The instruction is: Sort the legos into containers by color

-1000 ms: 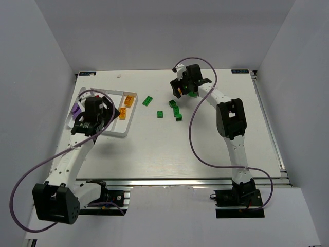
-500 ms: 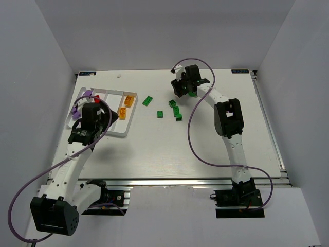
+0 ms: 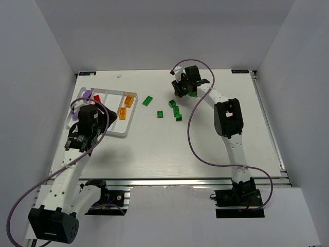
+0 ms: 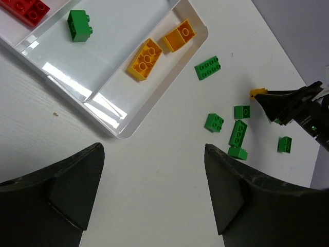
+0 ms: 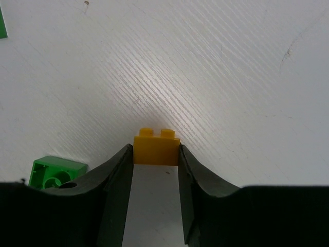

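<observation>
An orange-yellow brick [image 5: 157, 149] stands on the table at the far middle, and my right gripper [image 5: 156, 155] is shut on it, a finger pressed to each side. The same gripper [image 3: 180, 90] shows from above beside a green brick [image 3: 193, 94]. Several more green legos [image 3: 176, 110] lie loose near it. The white tray [image 3: 117, 135] at the left holds two orange bricks [image 4: 145, 59], a green one [image 4: 79, 25], a red one [image 4: 28, 7] and purple ones [image 3: 86, 95]. My left gripper [image 4: 154, 149] hangs open over bare table by the tray's near corner, nothing in it.
Loose green bricks [image 4: 208, 68] [image 4: 237, 133] lie between the tray and the right arm. A green brick [image 5: 54, 172] sits just left of the right fingers. The enclosure's walls stand close on the left, right and far sides.
My right gripper has closed onto the orange-yellow brick. The left gripper has barely moved, its jaws still open.
</observation>
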`<action>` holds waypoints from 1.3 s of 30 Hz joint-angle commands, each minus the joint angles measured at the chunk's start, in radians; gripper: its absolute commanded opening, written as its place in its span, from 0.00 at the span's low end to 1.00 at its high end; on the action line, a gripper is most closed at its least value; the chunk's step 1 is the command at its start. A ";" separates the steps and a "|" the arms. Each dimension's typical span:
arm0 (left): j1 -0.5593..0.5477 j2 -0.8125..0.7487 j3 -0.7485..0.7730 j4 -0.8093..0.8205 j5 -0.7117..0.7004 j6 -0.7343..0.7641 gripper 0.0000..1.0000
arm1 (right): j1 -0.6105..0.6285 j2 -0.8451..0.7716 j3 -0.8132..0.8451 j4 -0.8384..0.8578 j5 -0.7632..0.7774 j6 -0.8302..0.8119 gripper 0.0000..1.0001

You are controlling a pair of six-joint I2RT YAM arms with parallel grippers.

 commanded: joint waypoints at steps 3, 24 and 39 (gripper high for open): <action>-0.004 -0.039 -0.027 0.029 0.024 -0.014 0.88 | -0.001 -0.003 0.035 -0.042 -0.047 -0.032 0.25; -0.004 -0.153 0.074 0.037 -0.013 0.081 0.88 | 0.303 -0.232 -0.081 0.132 -0.610 0.123 0.00; -0.004 -0.161 0.111 -0.061 0.010 0.097 0.91 | 0.475 -0.028 -0.024 0.406 -0.445 0.236 0.00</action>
